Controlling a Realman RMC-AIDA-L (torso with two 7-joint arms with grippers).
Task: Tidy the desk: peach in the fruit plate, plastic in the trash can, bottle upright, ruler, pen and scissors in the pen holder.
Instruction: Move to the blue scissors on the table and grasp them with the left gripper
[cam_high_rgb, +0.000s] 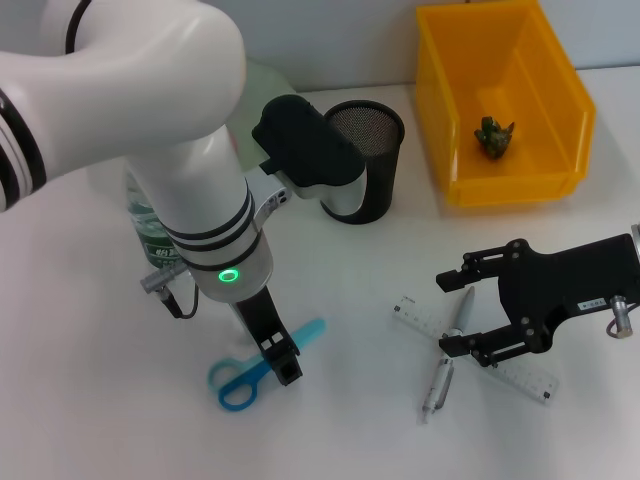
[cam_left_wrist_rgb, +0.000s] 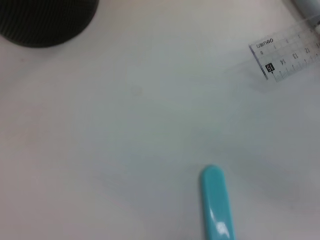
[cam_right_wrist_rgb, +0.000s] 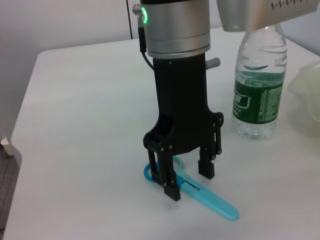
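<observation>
White desk (cam_high_rgb: 100, 420): scissors (cam_high_rgb: 262, 364) lie at 7 o'clock, left hand (cam_high_rgb: 283, 362) partly open astride them. Centre on the shanks before closing. Right hand (cam_high_rgb: 472, 312), wide, hovers over pen (cam_high_rgb: 444, 358) and ruler (cam_high_rgb: 478, 349) at 4 o'clock.

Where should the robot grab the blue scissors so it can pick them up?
Probably the narrow middle of the scissors, where handle loops meet the closed blades. They lie flat on the table, so coming straight down from above fits. The left claw is already there, open, one finger each side. The right claw hovers by the pen.
</observation>
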